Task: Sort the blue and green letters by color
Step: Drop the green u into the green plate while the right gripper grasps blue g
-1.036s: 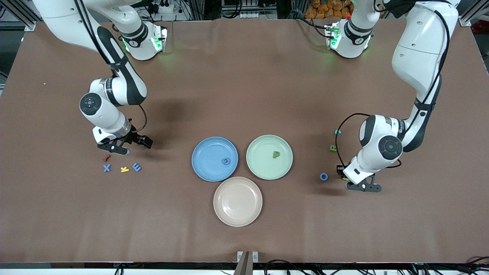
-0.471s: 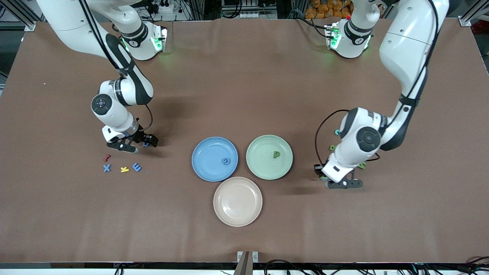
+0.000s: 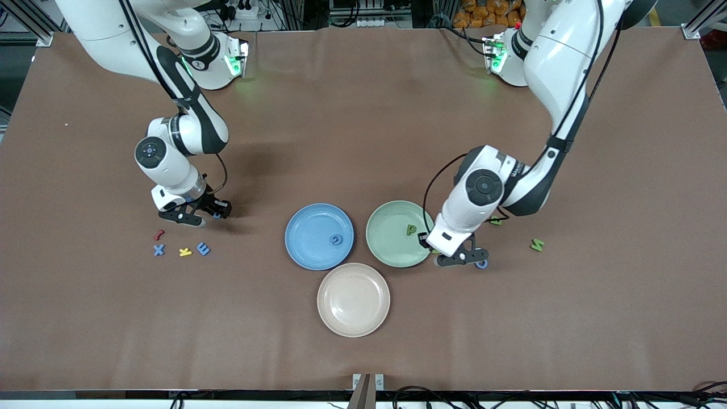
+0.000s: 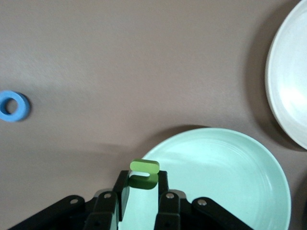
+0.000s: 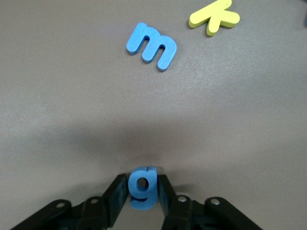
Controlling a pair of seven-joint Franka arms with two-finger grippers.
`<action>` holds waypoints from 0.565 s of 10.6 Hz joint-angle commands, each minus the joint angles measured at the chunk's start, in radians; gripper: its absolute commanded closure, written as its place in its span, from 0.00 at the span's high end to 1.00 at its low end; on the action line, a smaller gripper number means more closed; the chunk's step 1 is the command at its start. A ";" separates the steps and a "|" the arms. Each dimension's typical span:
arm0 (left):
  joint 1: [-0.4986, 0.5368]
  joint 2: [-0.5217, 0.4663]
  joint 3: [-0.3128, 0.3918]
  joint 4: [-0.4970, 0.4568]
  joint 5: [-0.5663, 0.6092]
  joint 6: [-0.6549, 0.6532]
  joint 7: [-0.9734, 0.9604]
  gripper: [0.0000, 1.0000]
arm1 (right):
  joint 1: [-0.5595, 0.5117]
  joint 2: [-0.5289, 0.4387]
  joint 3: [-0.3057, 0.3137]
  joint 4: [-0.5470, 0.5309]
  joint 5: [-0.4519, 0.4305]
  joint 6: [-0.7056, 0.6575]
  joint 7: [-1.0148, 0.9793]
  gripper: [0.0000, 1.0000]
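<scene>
My left gripper (image 4: 143, 184) is shut on a lime green letter (image 4: 144, 173) and hangs over the rim of the green plate (image 4: 230, 191), seen in the front view as green plate (image 3: 386, 250) with a green p (image 3: 410, 229) on it. My right gripper (image 5: 142, 191) is down at the table, closing on a blue g (image 5: 143, 188) that stands between its fingers. The blue plate (image 3: 301, 227) carries one blue letter (image 3: 336, 240). A blue o (image 3: 482, 264) lies beside the left gripper (image 3: 431, 249). Loose on the table are a blue m (image 5: 152, 46), a blue x (image 3: 159, 249) and two green letters (image 3: 537, 245), (image 3: 496, 221).
A cream-white plate (image 3: 353, 299) sits nearer the front camera than the two coloured plates. A red letter (image 3: 159, 234) and a yellow k (image 3: 185, 251) lie among the blue letters near the right gripper (image 3: 214, 210).
The left arm has carried the green letter from its end of the table to the green plate's rim. The right gripper has come down and is closing on the blue g.
</scene>
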 commanded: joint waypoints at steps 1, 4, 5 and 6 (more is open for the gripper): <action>-0.059 0.027 0.021 0.037 0.015 -0.014 -0.118 0.03 | -0.003 -0.002 -0.001 -0.029 0.000 0.023 -0.009 0.28; -0.066 0.025 0.022 0.034 0.023 -0.014 -0.144 1.00 | -0.008 -0.002 -0.001 -0.020 -0.003 0.018 -0.010 0.23; -0.067 0.027 0.024 0.035 0.023 -0.014 -0.144 1.00 | -0.006 -0.021 -0.001 -0.012 -0.003 0.004 -0.012 0.21; -0.061 0.016 0.024 0.035 0.029 -0.014 -0.144 1.00 | 0.001 -0.059 -0.001 0.018 -0.001 -0.057 -0.004 0.21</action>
